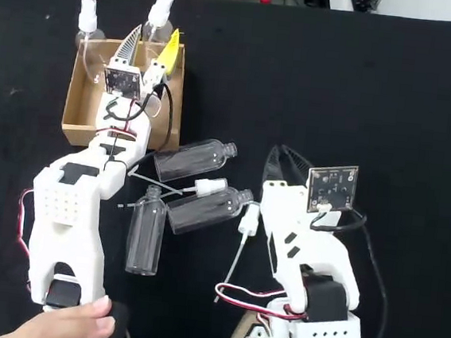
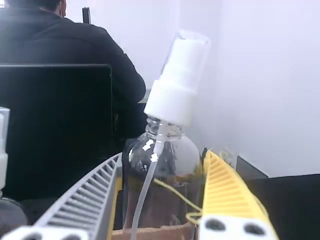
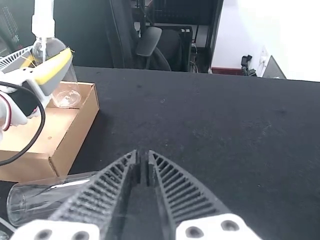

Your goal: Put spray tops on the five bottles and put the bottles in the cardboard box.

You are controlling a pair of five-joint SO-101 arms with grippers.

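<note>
Between the left pincer's (image 1: 157, 34) fingers a capped bottle (image 2: 167, 150) is clasped upright, the cardboard box (image 1: 77, 132) just beneath, seemingly so it lands standing inside.

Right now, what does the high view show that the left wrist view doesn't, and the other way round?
The high view adds three topless bottles lying on the table, two loose spray tops among them, and the right tool. The left wrist view adds the dip tube running down inside the capped bottle. Both share that capped bottle held over the cardboard box, with the left tool at it.
</note>
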